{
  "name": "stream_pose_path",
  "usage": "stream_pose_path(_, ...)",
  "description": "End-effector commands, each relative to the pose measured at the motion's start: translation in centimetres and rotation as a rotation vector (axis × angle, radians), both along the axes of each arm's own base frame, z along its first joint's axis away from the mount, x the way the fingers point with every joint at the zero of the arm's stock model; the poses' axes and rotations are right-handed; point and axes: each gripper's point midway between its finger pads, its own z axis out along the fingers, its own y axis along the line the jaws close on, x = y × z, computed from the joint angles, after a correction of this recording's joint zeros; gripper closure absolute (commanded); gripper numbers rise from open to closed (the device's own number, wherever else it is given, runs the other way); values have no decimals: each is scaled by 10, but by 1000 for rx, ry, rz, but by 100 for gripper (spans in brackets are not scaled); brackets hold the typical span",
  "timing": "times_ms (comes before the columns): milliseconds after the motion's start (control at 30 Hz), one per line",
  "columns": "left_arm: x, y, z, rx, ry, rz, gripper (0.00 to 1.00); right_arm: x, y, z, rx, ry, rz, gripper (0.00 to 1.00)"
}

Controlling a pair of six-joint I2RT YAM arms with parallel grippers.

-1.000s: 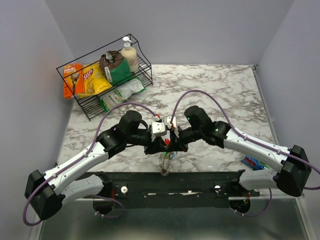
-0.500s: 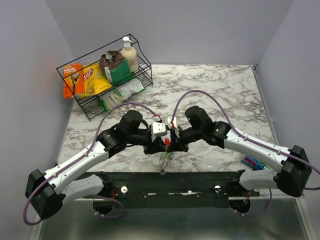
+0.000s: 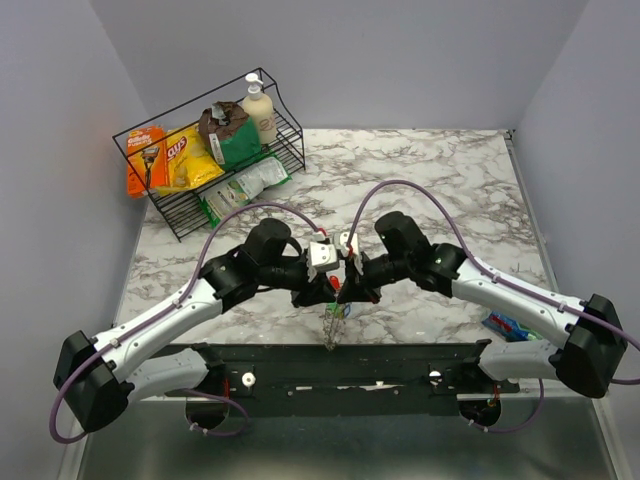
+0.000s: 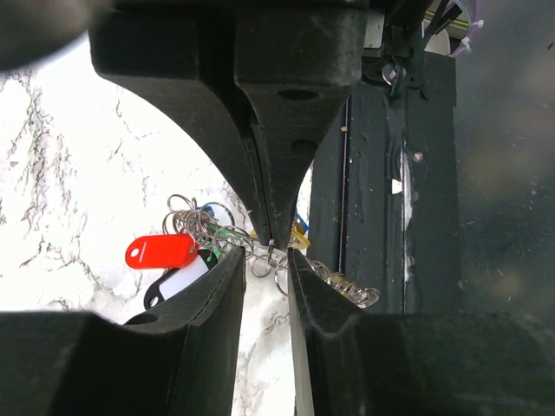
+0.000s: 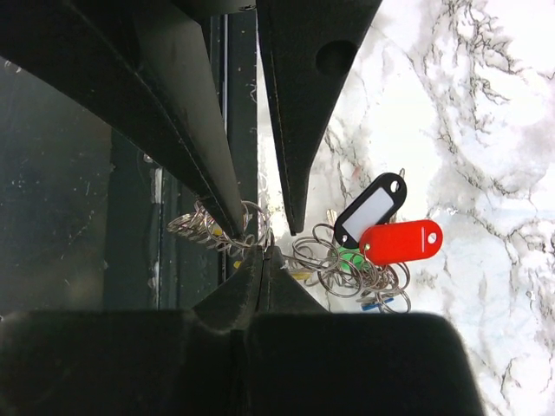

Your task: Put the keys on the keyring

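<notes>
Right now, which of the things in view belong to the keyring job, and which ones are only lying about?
For the job: keyring bunch, red tag, black tag, coiled chain, right gripper pinching the bunch.

Lying about: wire basket, yellow chips bag, pump bottle, blue packet near the right arm.

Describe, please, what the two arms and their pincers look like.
The left arm and right arm have white links, bulky black joints and a looping purple cable each. The left pincer and right pincer have black, tapered fingers.
</notes>
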Motion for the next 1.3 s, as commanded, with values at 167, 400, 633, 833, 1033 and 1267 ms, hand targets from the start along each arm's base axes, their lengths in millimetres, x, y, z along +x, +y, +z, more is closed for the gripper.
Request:
stream_pose_path(167, 18, 1, 12, -90, -87, 174, 52, -4, 14, 26, 112, -63, 53, 100)
stream_pose_path(400, 21, 20, 21, -187, -164, 288, 48, -6, 14, 27, 118, -61, 58, 100)
stream_pose_path(633, 17, 17, 24, -237, -151, 276, 49, -6, 13, 27, 121, -59, 60, 100)
stream_pose_path(833, 9, 10, 15, -232, -101, 230, 52, -7, 14, 27, 122, -55, 63, 100)
stream_pose_path(1033, 4, 7, 13, -229, -85, 191, 53, -6, 14, 27, 121, -60, 57, 100)
stream_pose_path(1267, 5, 13, 23, -219, -109, 217, 54, -6, 15, 26, 118, -52, 60, 100)
